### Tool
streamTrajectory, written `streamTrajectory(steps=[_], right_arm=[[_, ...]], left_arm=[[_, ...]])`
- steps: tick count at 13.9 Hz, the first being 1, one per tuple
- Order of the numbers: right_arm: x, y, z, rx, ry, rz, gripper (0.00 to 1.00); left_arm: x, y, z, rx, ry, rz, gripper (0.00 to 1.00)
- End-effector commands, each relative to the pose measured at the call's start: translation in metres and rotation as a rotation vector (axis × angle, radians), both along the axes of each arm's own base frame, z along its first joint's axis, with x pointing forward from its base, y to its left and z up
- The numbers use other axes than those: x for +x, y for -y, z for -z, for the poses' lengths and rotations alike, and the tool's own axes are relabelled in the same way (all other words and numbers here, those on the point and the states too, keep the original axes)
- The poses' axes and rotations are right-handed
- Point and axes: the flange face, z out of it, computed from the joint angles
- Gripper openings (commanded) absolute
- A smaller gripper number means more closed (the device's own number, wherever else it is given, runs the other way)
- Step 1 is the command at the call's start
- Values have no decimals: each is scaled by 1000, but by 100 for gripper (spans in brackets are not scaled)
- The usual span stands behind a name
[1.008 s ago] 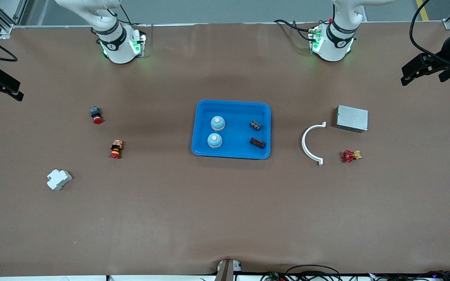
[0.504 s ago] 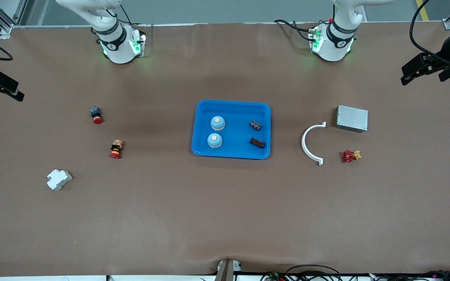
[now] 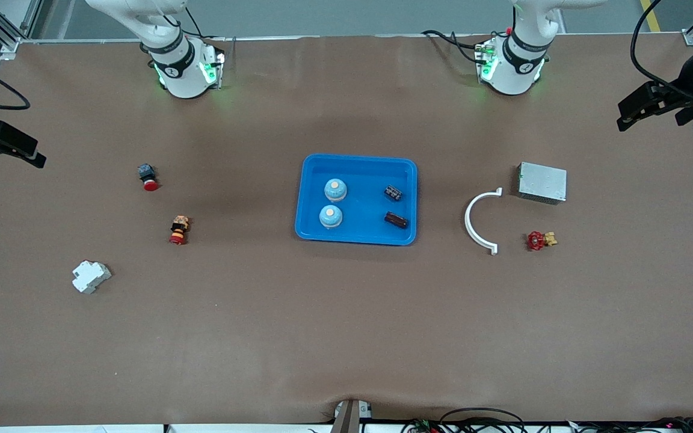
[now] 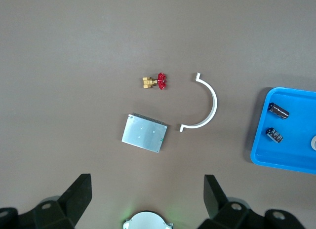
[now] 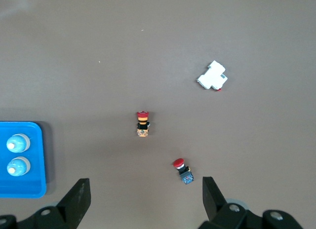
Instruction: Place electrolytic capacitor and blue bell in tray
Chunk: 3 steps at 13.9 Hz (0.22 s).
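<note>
The blue tray [image 3: 358,160] lies mid-table. In it are two blue bells [image 3: 335,189] [image 3: 330,216] and two dark electrolytic capacitors [image 3: 393,192] [image 3: 396,220]. My left gripper [image 3: 623,115] is open and empty, high over the left arm's end of the table. My right gripper [image 3: 12,153] is open and empty, high over the right arm's end. In the left wrist view my left gripper [image 4: 147,199] is spread wide, with the tray [image 4: 256,155] and capacitors [image 4: 279,110] in sight. In the right wrist view my right gripper [image 5: 145,202] is spread wide, with the tray [image 5: 29,192] and bells [image 5: 18,142] in sight.
Toward the left arm's end lie a grey metal box [image 3: 542,182], a white half-ring [image 3: 473,222] and a red-handled brass valve [image 3: 539,240]. Toward the right arm's end lie two red push buttons [image 3: 148,177] [image 3: 178,230] and a white breaker [image 3: 90,276].
My right gripper has shifted slightly over its end of the table. The left gripper and everything on the table have stayed put.
</note>
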Motion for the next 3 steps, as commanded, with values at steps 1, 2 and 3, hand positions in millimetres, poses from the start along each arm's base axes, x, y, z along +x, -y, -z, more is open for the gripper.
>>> streamTrajectory(steps=[1,2,3], right_arm=[[0,-2,0,-38,3,-1,100],[0,-2,0,-38,1,-3,100],[0,-1,0,-41,1,-1,100]], left_arm=[[-3,2,-8,-7,6,-6,100],[-3,1,-8,-6,6,-6,100],[-3,0,-9,-2,8,-1,100]])
